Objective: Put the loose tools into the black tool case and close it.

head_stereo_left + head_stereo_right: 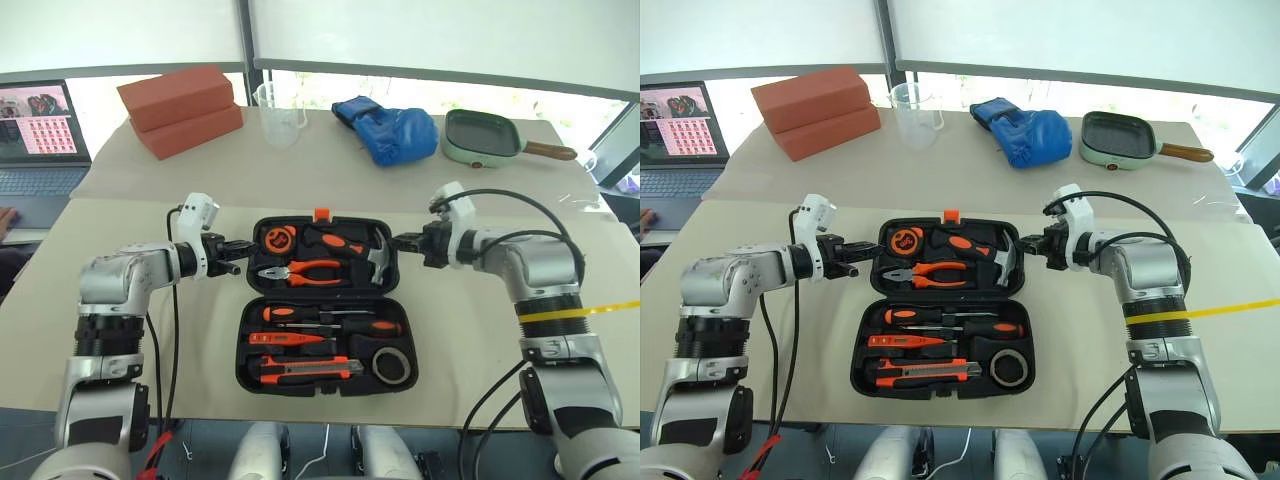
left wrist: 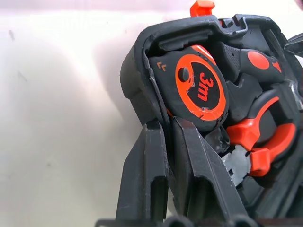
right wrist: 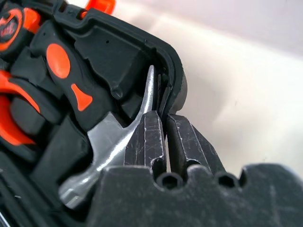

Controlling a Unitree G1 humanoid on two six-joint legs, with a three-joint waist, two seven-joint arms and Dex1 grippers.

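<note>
The black tool case (image 1: 243, 345) lies open on the table in front of me. Its near half holds two screwdrivers (image 1: 300, 314) (image 1: 370, 326), the tester pen (image 1: 290, 339), the utility knife (image 1: 305, 370) and the tape roll (image 1: 391, 365). The far half carries a tape measure (image 2: 199, 90), pliers (image 1: 305, 271) and a hammer (image 3: 106, 142), with the orange latch (image 1: 321, 214) on its back edge. My left gripper (image 1: 240, 256) is shut on the far half's left rim. My right gripper (image 1: 398, 243) is shut on its right rim, beside the hammer head.
Behind the case, on the back table, are two red bricks (image 1: 180, 108), a clear measuring cup (image 1: 280, 112), a blue glove (image 1: 390, 130) and a green pan (image 1: 482, 138). A laptop (image 1: 40, 130) stands at the far left.
</note>
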